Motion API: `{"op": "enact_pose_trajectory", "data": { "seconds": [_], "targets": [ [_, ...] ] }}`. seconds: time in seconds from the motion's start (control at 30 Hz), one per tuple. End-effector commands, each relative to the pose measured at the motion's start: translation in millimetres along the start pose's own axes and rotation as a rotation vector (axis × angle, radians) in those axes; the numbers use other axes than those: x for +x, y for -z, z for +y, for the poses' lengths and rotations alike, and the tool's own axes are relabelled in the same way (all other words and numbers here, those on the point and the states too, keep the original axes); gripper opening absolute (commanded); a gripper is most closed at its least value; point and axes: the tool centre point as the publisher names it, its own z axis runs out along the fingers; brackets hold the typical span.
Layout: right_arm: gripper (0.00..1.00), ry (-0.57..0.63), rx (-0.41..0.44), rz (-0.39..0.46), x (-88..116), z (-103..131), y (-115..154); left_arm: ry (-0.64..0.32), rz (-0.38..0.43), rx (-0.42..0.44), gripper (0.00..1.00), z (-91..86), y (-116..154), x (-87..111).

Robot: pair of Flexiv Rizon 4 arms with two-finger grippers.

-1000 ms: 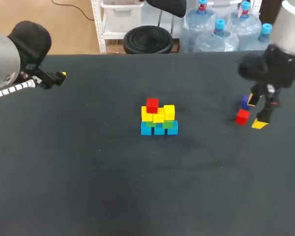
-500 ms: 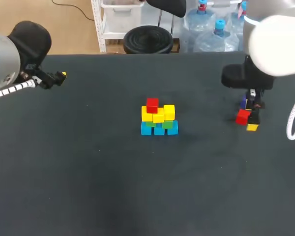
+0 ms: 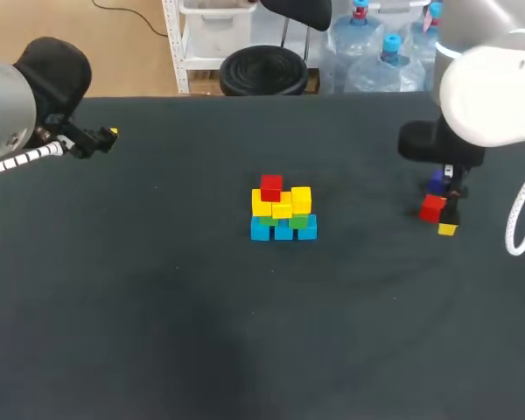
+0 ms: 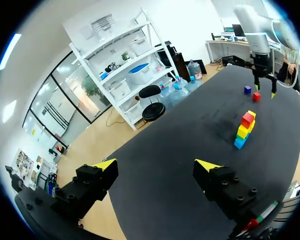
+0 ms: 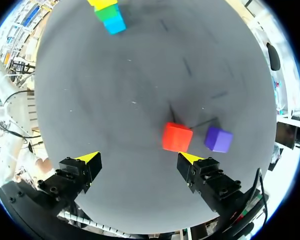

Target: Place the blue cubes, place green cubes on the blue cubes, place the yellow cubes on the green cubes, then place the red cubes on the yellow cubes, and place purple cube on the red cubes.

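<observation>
A robotics lab: a broad black table lies under the right gripper, the left gripper hangs at its edge, and a stack of coloured cubes stands ahead of both, well apart.

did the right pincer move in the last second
Yes. The right pincer swung left in the head view, lowering toward the loose red cube, which stayed put.

No writing, number, label or sign can be read in any view. The stack of cubes, the loose red cube and the purple cube show plain coloured faces. The dark surface carries no legible mark.
</observation>
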Motion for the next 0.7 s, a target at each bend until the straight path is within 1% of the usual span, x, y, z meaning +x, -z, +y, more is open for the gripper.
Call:
{"op": "enact_pose_trajectory", "data": {
  "seconds": [0.03,0.23,0.43,0.7],
  "targets": [
    [1.00,-0.005,0.012,-0.025,2.4,-7.5,2.4,0.001,-0.003,-0.004,1.00,-0.8,0.1,0.9],
    [1.00,0.004,0.019,-0.037,-7.7,-23.2,8.2,0.001,-0.003,-0.004,1.00,-0.8,0.1,0.9],
    [1.00,0.014,-0.007,-0.034,-17.5,-29.7,-2.0,0.001,-0.003,-0.004,1.00,-0.8,0.1,0.9],
    [1.00,0.016,-0.020,-0.033,-18.5,-39.5,-16.3,0.001,-0.003,-0.004,1.00,-0.8,0.1,0.9]
  ]
}}
